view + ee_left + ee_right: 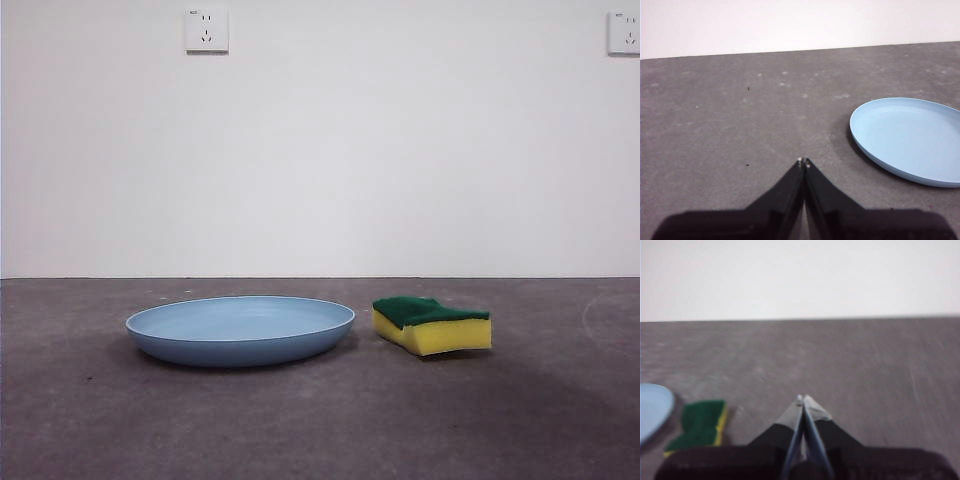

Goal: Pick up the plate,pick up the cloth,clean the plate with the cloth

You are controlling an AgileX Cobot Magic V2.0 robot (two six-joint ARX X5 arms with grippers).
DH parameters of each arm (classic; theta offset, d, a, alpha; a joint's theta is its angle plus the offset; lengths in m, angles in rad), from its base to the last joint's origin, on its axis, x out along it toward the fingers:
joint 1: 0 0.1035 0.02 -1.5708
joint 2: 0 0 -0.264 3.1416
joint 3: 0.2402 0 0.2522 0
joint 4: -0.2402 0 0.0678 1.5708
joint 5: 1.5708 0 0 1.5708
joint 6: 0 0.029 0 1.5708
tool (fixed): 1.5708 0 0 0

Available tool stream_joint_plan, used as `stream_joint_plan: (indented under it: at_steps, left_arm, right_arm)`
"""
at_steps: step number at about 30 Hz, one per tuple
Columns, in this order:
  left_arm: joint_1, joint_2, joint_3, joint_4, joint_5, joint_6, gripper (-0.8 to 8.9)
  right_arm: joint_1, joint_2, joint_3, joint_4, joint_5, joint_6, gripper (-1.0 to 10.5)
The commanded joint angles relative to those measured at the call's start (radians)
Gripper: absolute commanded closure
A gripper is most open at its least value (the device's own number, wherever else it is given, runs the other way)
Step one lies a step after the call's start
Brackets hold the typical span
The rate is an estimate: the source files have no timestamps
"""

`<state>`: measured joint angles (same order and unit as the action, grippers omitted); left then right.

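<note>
Jaws pressed together on both the left gripper [803, 161] and right gripper [802, 399], each poised above the grey table [320, 420], holding nothing; beyond, the cloth [432, 323] lies just beside the plate [240, 330], green side up.
</note>
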<state>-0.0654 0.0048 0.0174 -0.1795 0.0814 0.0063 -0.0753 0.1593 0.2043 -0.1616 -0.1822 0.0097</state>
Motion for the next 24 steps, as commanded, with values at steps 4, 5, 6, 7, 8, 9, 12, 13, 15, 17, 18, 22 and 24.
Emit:
stream_joint_plan:
  at_steps: [4,5,6,7,8,9,12,13,15,17,18,22,24]
  left_arm:
    - [0.002,-0.003,-0.014,0.002,-0.001,-0.009,8.17]
    - [0.002,-0.003,-0.014,0.002,-0.001,-0.009,8.17]
    - [0.002,-0.003,-0.014,0.002,-0.001,-0.009,8.17]
    - [0.002,-0.003,-0.014,0.002,-0.001,-0.009,8.17]
    - [0.002,-0.003,-0.014,0.002,-0.001,-0.009,8.17]
    - [0.002,-0.003,-0.014,0.001,-0.001,-0.009,8.17]
    - [0.002,-0.003,-0.014,0.002,-0.001,-0.009,8.17]
    - [0.002,-0.003,-0.014,0.001,-0.001,-0.009,8.17]
    - [0.002,-0.003,-0.014,0.001,-0.001,-0.009,8.17]
    - [0.002,-0.003,-0.014,0.002,-0.001,-0.009,8.17]
    - [0.002,-0.003,-0.014,0.002,-0.001,-0.009,8.17]
    - [0.002,-0.003,-0.014,0.002,-0.001,-0.009,8.17]
    - [0.002,-0.003,-0.014,0.002,-0.001,-0.009,8.17]
  right_arm:
    - [-0.015,-0.117,-0.123,0.012,-0.002,0.045,9.4]
    - [-0.015,-0.133,-0.138,0.012,-0.002,0.046,9.4]
    - [-0.015,-0.147,-0.151,0.012,-0.002,0.048,9.4]
    - [-0.015,-0.155,-0.16,0.012,-0.002,0.053,9.4]
    - [-0.015,-0.158,-0.17,0.013,-0.002,0.055,9.5]
    - [-0.015,-0.158,-0.176,0.012,-0.001,0.059,9.4]
    - [-0.013,-0.158,-0.192,0.012,-0.001,0.069,9.4]
    - [-0.013,-0.158,-0.198,0.013,0.0,0.074,9.4]
    - [-0.013,-0.158,-0.198,0.002,0.001,0.078,9.4]
    - [-0.011,-0.158,-0.198,0.003,0.001,0.078,9.4]
    - [-0.007,-0.158,-0.198,0.003,0.003,0.078,9.4]
    - [0.033,-0.158,-0.198,0.002,0.007,0.078,9.4]
    - [0.066,-0.158,-0.198,-0.001,0.009,0.078,9.5]
